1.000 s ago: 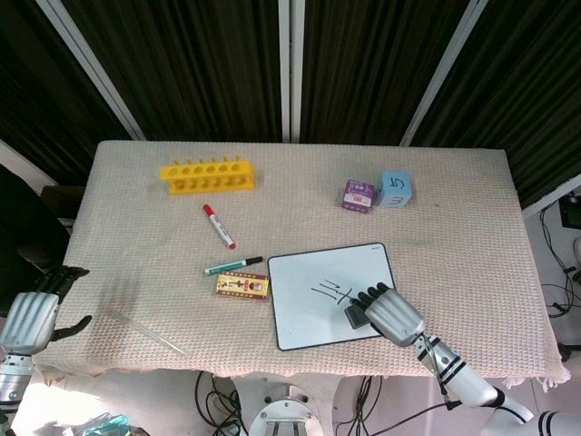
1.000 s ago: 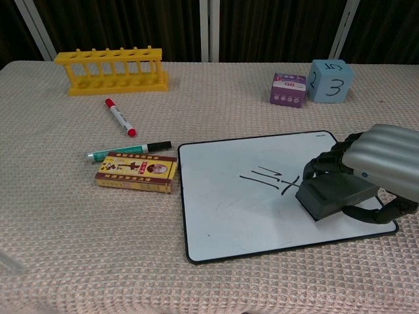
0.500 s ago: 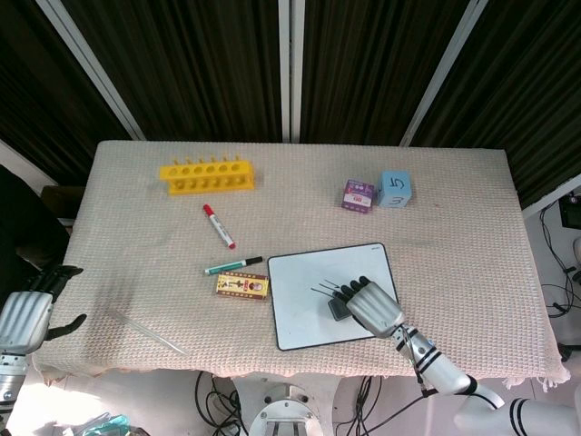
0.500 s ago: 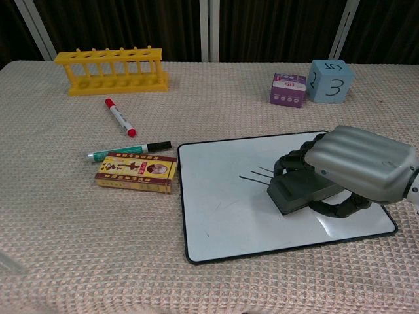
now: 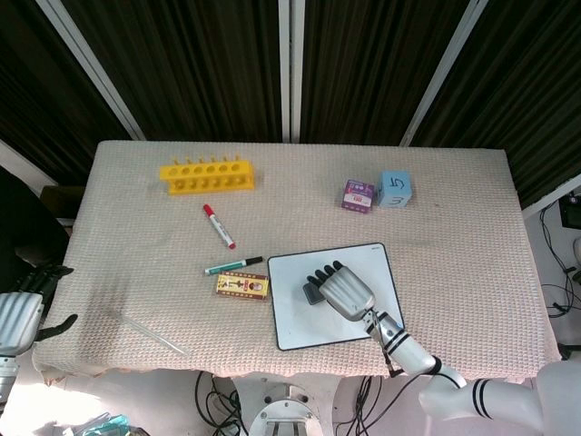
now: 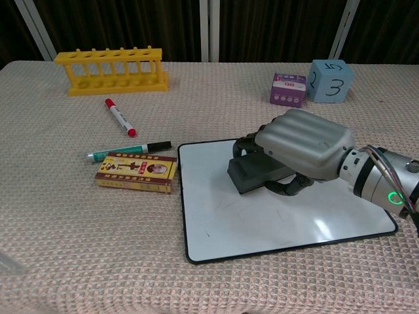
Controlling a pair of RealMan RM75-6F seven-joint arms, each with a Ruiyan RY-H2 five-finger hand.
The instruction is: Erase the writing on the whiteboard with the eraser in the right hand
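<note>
The whiteboard [image 6: 262, 226] [image 5: 289, 325] lies flat at the front of the table, and no writing shows on its bare parts. My right hand [image 6: 301, 147] [image 5: 344, 291] grips a dark grey eraser [image 6: 252, 176] [image 5: 313, 294] and presses it on the board's upper middle. The hand and eraser hide the board surface under them. My left hand [image 5: 20, 311] hangs off the table's left edge in the head view, holding nothing, fingers partly curled.
A yellow rack [image 6: 111, 69] stands at the back left. A red-capped marker [image 6: 120, 117], a green marker [image 6: 127, 151] and a small yellow box [image 6: 136, 171] lie left of the board. A purple box [image 6: 288, 89] and a blue cube [image 6: 330, 81] sit behind it.
My right hand has slid the eraser leftward across the board over the black strokes. Those strokes no longer show. The left hand has drifted slightly further off the table.
</note>
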